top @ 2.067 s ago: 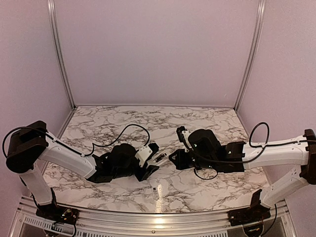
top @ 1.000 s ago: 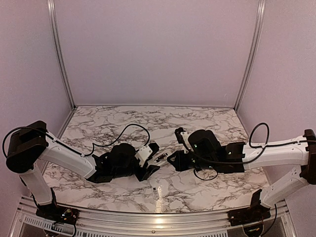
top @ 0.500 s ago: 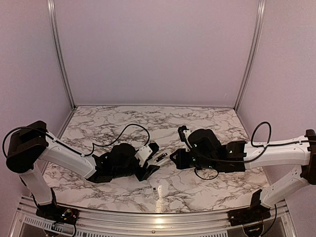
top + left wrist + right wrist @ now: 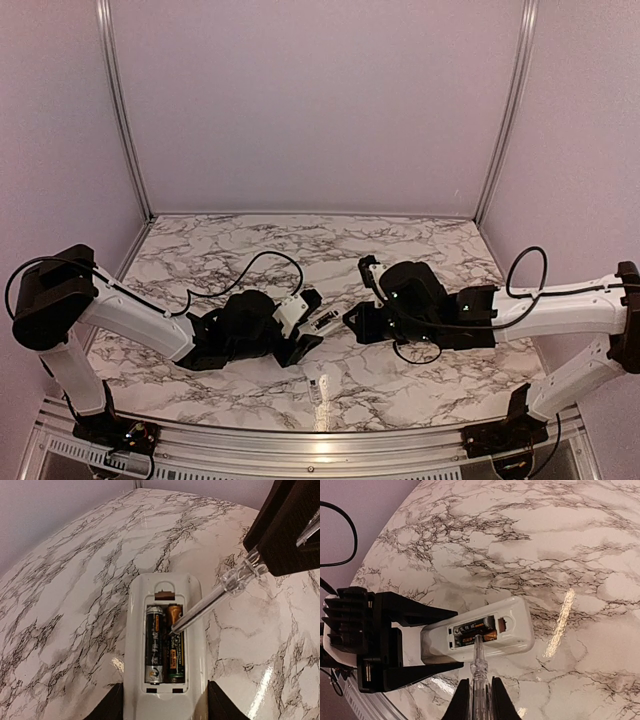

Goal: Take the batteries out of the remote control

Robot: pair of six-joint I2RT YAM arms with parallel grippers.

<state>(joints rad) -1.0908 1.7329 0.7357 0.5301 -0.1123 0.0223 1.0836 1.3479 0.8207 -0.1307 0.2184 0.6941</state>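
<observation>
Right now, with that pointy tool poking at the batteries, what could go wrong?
The clear tool's tip rests on the rounded batteries inside the remote control, so it may skid off instead of levering one out. The left fingers grip the remote control only at one end; a hard push might twist it loose. A freed cell could roll away on the smooth table.

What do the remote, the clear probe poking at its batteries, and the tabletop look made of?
The remote control is likely white plastic: smooth, with a soft sheen and moulded edges. The clear probe has a transparent plastic body you can see through. Its thin shaft may be metal, which is hard to confirm. The table is a glossy marble-pattern surface with light reflections, possibly laminate rather than stone.
</observation>
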